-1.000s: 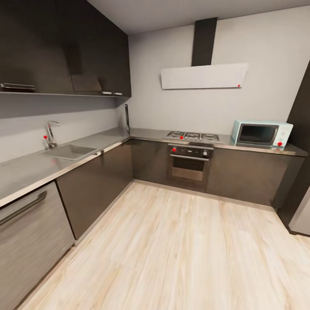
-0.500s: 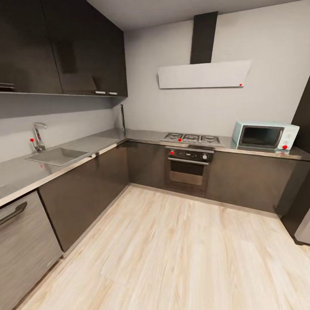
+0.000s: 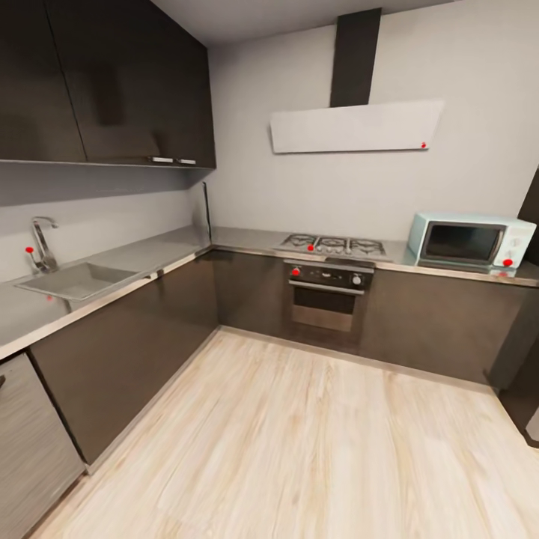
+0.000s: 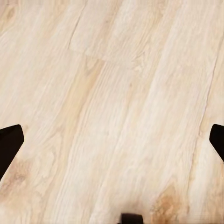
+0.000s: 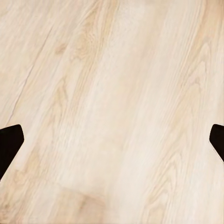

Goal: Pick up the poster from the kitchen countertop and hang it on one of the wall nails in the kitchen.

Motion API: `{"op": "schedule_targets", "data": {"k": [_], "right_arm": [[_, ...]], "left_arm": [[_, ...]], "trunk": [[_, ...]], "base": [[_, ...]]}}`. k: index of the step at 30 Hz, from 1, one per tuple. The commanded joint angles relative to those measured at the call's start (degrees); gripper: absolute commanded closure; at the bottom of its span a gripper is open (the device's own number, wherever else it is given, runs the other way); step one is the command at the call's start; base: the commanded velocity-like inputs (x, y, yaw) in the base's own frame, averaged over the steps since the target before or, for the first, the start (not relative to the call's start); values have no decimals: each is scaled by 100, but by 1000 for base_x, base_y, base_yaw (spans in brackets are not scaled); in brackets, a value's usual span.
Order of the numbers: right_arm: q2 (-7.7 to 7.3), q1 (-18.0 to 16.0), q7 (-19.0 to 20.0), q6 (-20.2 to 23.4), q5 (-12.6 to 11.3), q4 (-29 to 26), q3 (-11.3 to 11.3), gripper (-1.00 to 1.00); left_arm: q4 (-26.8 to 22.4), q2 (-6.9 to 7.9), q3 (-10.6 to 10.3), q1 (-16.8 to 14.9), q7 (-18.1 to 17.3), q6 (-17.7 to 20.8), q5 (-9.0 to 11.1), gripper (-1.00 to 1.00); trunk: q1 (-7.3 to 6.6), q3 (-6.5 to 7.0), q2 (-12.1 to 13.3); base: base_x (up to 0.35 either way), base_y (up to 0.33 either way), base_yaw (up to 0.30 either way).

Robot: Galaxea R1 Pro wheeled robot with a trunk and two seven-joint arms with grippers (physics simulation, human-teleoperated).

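Head view of the kitchen during the approach. The kitchen countertop (image 3: 247, 241) ran in an L: one leg along the left wall past the sink (image 3: 71, 281) and tap (image 3: 41, 243), the other along the far wall under the gas hob (image 3: 333, 245) and the microwave (image 3: 470, 241). In the inner corner a thin dark upright strip (image 3: 206, 212) stood against the wall; by judgement this was the poster seen edge-on, its long axis vertical, though no printed face could be made out. No wall nail could be resolved on the grey wall. The left gripper (image 4: 112, 142) and the right gripper (image 5: 112, 142) each faced the wood floor (image 3: 299, 442), with dark fingertips wide apart at the frame edges and nothing between them, so both were released and empty. The strip lay ahead and to the robot's left, well apart from either gripper; judged from that bearing, the left arm was the nearer, and the base needed to close on the corner before any reach. Compared with the head view of one second earlier, the whole picture had shifted: the sink and tap lay nearer the left edge, the dishwasher front (image 3: 30, 442) was largely cut off, and the hood (image 3: 355, 127) and microwave appeared larger, consistent with camera and base motion toward the far wall, not with movement of the fixtures.
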Motion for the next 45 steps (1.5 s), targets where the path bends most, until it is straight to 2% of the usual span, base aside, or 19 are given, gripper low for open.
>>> {"op": "schedule_targets", "data": {"k": [1,8,24,30,45], "right_arm": [[0,-3,-5,-18,2,4,2,-100],[0,-3,-4,-17,0,4,3,-100],[0,-3,-12,-24,2,4,3,-100],[0,-3,-9,-22,2,4,3,-100],[-2,-3,-4,-26,10,4,3,-100]], "left_arm": [[-4,0,3,2,4,-9,-2,-100],[-4,0,3,2,4,-10,-2,-100],[-5,0,3,2,4,-10,-3,-100],[-3,0,3,2,4,-9,-2,-100],[2,109,3,2,-1,-10,-2,-100]], "trunk": [[3,-5,-2],[3,-5,-2],[3,-5,-2],[3,-5,-2],[3,-5,-2]], "base": [[322,-89,0],[322,-90,50],[322,-106,255],[322,-90,63],[328,-12,4]]}}
